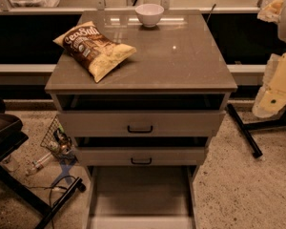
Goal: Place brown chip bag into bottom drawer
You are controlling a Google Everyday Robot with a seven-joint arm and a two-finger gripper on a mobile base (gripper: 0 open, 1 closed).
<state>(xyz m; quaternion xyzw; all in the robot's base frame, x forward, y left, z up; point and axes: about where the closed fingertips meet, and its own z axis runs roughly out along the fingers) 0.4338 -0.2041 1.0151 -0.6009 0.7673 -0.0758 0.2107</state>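
Gripper (272,98) hangs well off the tabletop's (181,66) right edge, partly cut off by the frame, and I cannot tell whether it is open or has hold of anything; the tabletop's right half and front edge show bare surface. The brown chip bag (93,48) lies flat near the back-left corner, one end at the left edge, with a white bowl (149,14) at the middle of the back edge. Below the front edge the bottom drawer (140,194) stands pulled out, showing only flat floor, its front cut off, while the two upper drawers (140,123) sit ajar, their insides dark.
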